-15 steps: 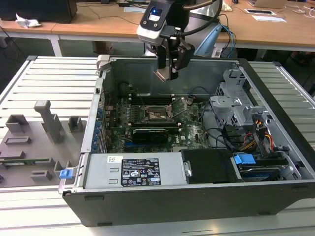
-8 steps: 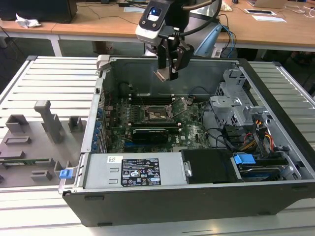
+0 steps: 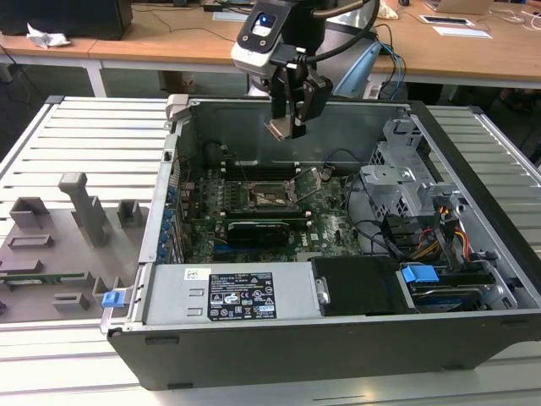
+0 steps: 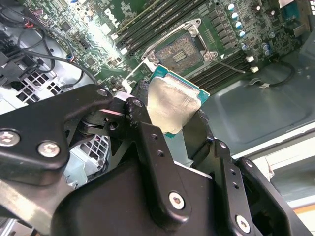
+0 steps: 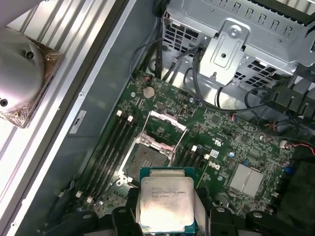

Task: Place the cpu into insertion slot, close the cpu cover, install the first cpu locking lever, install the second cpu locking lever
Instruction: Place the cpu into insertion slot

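Observation:
My gripper hangs above the open computer case, shut on the cpu, a flat square chip with a pale metal top and green edge. In both wrist views the cpu sits between the black fingers, held tilted and well above the board. The insertion slot lies bare below it, a dark square socket in a silver rim on the green board. The cpu cover stands swung up at the socket's right side in the exterior view.
Black memory slots flank the socket. A long black card lies in front of it. A silver drive cage with cables fills the exterior view's right of the case, and a power supply sits along the front. Grey fixtures stand outside.

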Robot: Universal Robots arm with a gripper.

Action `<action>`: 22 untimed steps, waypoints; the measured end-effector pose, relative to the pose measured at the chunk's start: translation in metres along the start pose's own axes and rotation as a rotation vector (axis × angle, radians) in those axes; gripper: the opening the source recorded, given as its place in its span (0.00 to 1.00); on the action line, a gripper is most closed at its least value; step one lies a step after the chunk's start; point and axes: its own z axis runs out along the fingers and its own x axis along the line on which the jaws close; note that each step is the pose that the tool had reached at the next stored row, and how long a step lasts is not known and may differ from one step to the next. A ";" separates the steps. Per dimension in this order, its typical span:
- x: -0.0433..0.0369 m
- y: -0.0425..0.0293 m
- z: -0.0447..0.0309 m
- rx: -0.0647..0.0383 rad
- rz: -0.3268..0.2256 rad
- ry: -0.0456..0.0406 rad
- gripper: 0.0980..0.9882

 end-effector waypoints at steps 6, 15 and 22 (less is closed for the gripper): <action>0.0000 -0.0001 0.0004 -0.001 0.038 -0.0035 0.48; 0.0000 -0.0001 0.0009 -0.001 0.074 -0.0067 0.48; 0.0000 -0.0002 0.0013 -0.002 0.103 -0.0092 0.48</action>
